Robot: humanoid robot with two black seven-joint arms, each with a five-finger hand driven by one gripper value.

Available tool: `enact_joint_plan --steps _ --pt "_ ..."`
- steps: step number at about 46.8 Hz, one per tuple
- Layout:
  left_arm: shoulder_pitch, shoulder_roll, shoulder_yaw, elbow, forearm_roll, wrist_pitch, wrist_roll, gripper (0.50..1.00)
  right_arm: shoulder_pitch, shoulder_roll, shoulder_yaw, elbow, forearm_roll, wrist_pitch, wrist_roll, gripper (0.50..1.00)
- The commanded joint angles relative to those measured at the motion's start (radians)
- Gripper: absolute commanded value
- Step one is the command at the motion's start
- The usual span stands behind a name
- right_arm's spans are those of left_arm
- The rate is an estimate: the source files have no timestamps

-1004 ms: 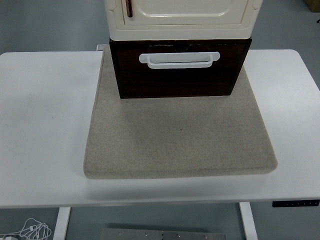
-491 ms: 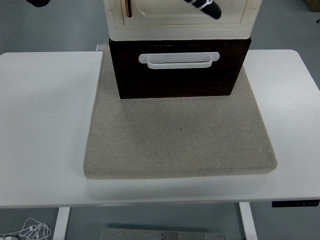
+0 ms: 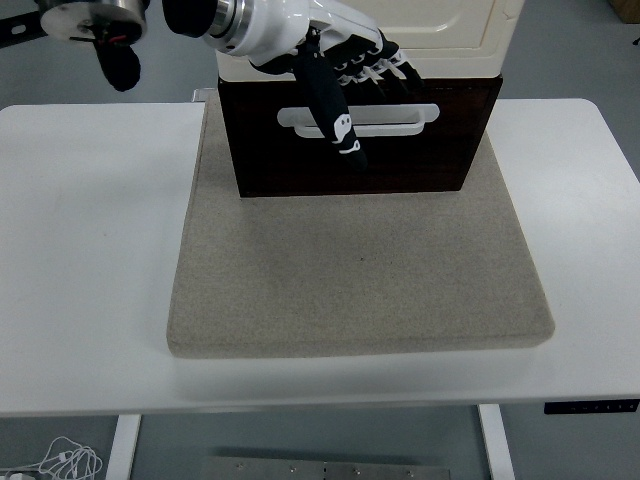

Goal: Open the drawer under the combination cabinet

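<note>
Left hand: black-and-white five-fingered hand (image 3: 345, 75), reaching in from the upper left, fingers spread loosely, holding nothing.
Drawer: dark brown box drawer (image 3: 358, 135) right behind the hand, closed under the cream plastic cabinet (image 3: 450, 45).
Handle: white bar handle (image 3: 395, 120), crossed by one finger.
Base: grey felt mat (image 3: 360, 265) below the hand, on the white table (image 3: 90, 250).

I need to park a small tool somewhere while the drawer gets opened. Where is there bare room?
The grey mat is bare in front of the dark drawer. The white table is free on both sides of the mat. It is crowded at the drawer's white handle, where the left hand reaches.
</note>
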Motion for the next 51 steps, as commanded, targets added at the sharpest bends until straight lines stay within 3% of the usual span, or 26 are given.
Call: enact_joint_plan --steps 1,6,14,22,35,51 --pt "0.0 -0.022 0.004 0.015 0.0 0.002 0.045 1.0 0.0 0.0 0.0 0.0 0.0 0.0 0.0 0.926" --pt "0.003 -0.042 0.005 0.028 0.0 0.002 0.1 1.0 0.0 0.0 0.0 0.0 0.0 0.0 0.0 0.926" --pt "0.0 -0.054 0.022 0.071 0.02 0.0 0.137 1.0 0.0 0.0 0.0 0.0 0.0 0.0 0.0 0.926" --pt "0.013 -0.1 0.034 0.123 0.083 -0.034 0.154 1.0 0.0 0.0 0.0 0.0 0.0 0.0 0.0 0.926" --pt "0.026 -0.153 0.034 0.17 0.085 -0.035 0.182 1.0 0.0 0.0 0.0 0.0 0.0 0.0 0.0 0.926" --pt "0.043 -0.196 0.033 0.17 0.085 0.017 0.199 1.0 0.0 0.0 0.0 0.0 0.0 0.0 0.0 0.926"
